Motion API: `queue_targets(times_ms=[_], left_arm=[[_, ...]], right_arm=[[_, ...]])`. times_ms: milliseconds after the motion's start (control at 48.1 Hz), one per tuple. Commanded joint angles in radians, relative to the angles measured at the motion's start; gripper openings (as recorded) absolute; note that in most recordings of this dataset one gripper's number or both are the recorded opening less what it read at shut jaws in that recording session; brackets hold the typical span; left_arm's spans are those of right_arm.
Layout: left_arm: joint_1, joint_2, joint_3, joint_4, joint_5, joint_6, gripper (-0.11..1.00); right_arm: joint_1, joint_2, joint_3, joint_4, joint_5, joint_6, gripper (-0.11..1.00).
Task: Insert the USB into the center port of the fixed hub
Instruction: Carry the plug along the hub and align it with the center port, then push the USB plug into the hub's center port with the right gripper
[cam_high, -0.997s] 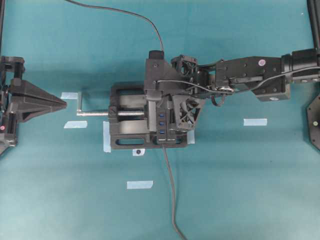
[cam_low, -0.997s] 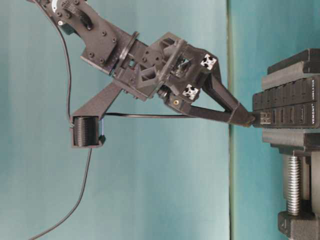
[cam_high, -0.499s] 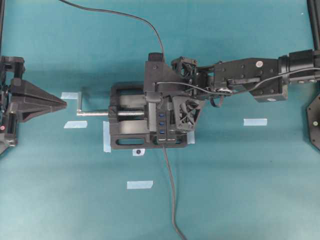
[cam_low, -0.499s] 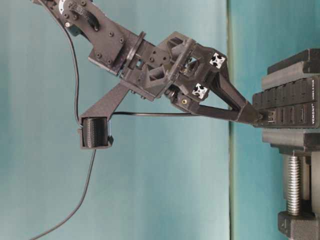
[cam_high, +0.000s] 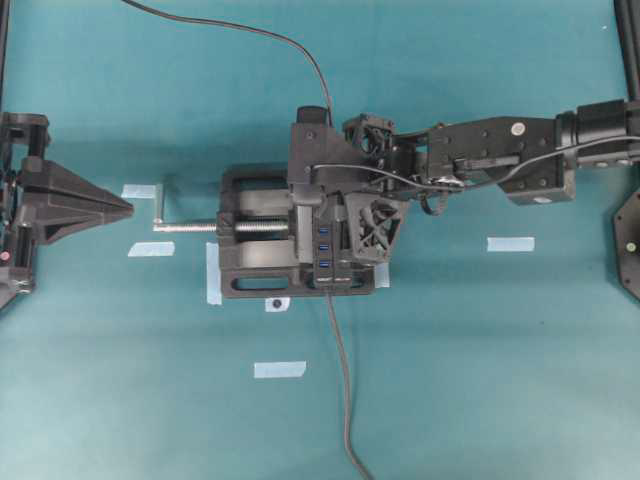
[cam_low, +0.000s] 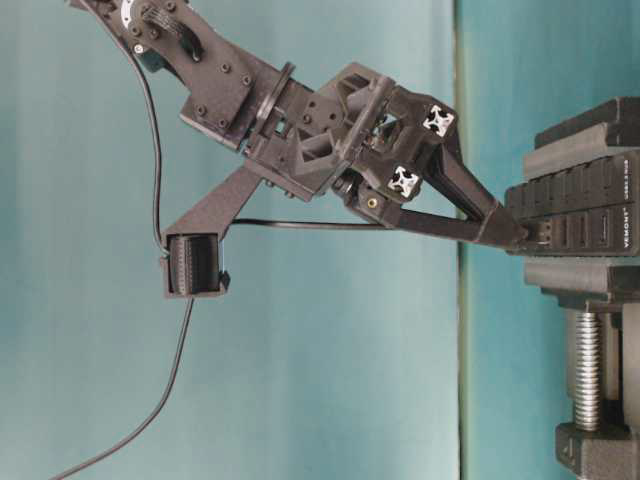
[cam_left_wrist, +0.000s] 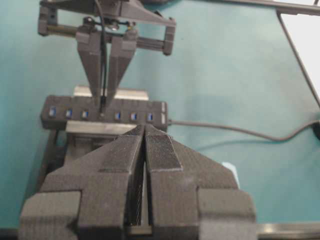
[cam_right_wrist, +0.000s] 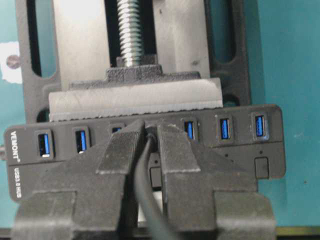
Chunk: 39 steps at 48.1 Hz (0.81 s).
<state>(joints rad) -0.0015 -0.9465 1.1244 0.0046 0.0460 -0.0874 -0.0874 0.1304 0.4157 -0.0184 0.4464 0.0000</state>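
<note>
Insertion step: right gripper (cam_low: 518, 236) nearly closed, pinching the USB (cam_low: 540, 234) w/ tip at the fixed hub (cam_right_wrist: 150, 150) center port; next prob a straight push to seat.

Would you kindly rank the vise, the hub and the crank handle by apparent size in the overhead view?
1. Vise, largest.
2. Fixed hub, though the right gripper partly covers it.
3. Crank handle, smallest.
</note>
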Motion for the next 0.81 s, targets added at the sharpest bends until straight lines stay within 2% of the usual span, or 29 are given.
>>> queue_targets(times_ms=[0,790], left_arm=[[0.002,0.005,-0.014,0.002,-0.009,0.0,0.01],[0.002,0.003,-0.011,0.002,-0.009,-0.002,0.01]], right_arm=[[-0.002,-0.006,-0.006,0.003,-0.002,0.002,0.08],[-0.009,0.014,0.028,0.005,-0.005,0.002,0.08]])
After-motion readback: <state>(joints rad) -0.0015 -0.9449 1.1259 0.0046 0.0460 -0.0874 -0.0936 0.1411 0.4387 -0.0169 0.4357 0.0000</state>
